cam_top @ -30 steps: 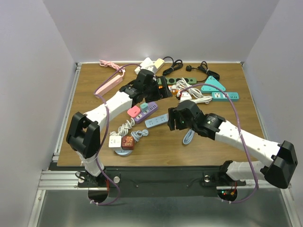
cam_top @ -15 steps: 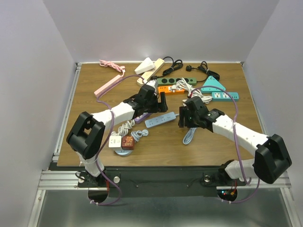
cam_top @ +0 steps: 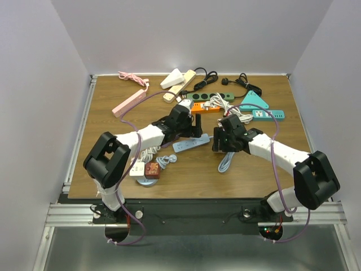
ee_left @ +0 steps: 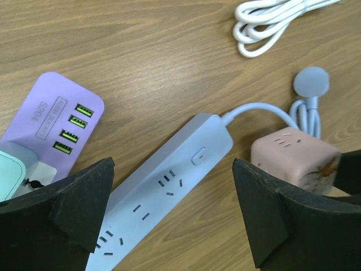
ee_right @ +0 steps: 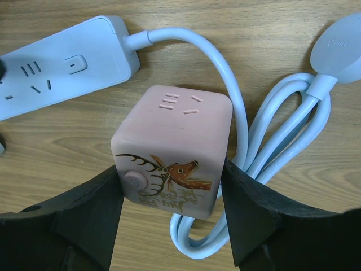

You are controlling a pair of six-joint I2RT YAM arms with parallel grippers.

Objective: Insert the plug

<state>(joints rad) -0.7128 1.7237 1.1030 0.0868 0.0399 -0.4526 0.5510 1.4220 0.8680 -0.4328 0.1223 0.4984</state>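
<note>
A light blue power strip (ee_left: 169, 192) lies flat on the wooden table, sockets up; it also shows in the top view (cam_top: 189, 144) and the right wrist view (ee_right: 62, 62). My left gripper (ee_left: 172, 212) is open and empty, its fingers straddling the strip from above; in the top view it (cam_top: 196, 127) is at the table's middle. My right gripper (ee_right: 172, 189) is shut on a pink cube plug (ee_right: 172, 149) with a deer print, held just right of the strip's cord end. The cube also shows in the left wrist view (ee_left: 293, 158). The right gripper (cam_top: 218, 141) is close to the left one.
The strip's blue cable coil (ee_right: 265, 164) and round plug (ee_right: 338, 48) lie under and right of the cube. A purple USB strip (ee_left: 51, 116) sits to the left, a white cable (ee_left: 271, 22) beyond. Several more strips and cords (cam_top: 225, 101) crowd the table's back.
My left gripper has come down over the blue strip. My right gripper has shifted down and slightly right, holding the cube.
</note>
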